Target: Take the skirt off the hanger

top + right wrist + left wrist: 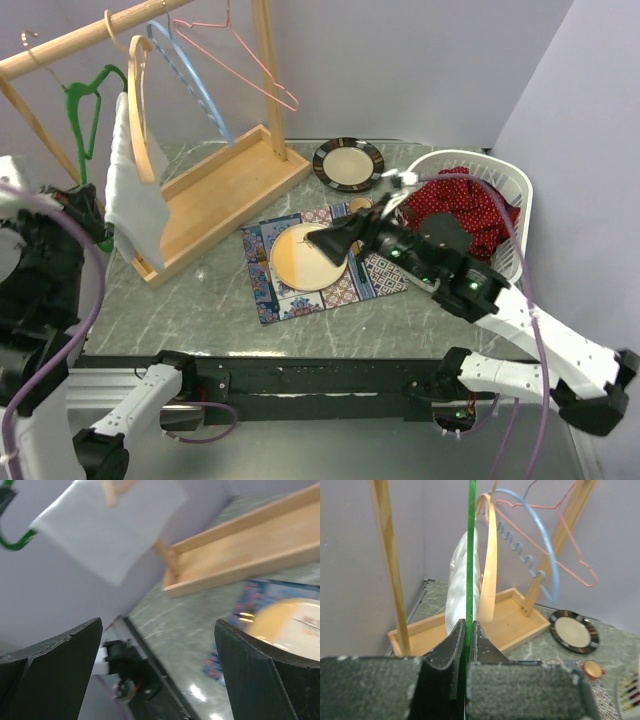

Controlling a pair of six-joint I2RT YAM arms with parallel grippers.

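Skirt not off yet: the whole pull is ahead of you
Your left gripper (468, 630) is clamped on the green hanger (470, 555); your right gripper (157, 625) stands wide open, holding nothing, over the mat (275, 300). The skirt (135, 205), white and limp, hangs from the hanger, far left

You log: skirt (135, 210) white cloth, matt, softly creased | green hanger (469, 555) thin, smooth, glossy | rack (225, 185) pale wood, satin | tabletop (180, 300) grey marbled, slight sheen | basket (462, 157) white plastic, smooth | plate (348, 163) glazed, glossy
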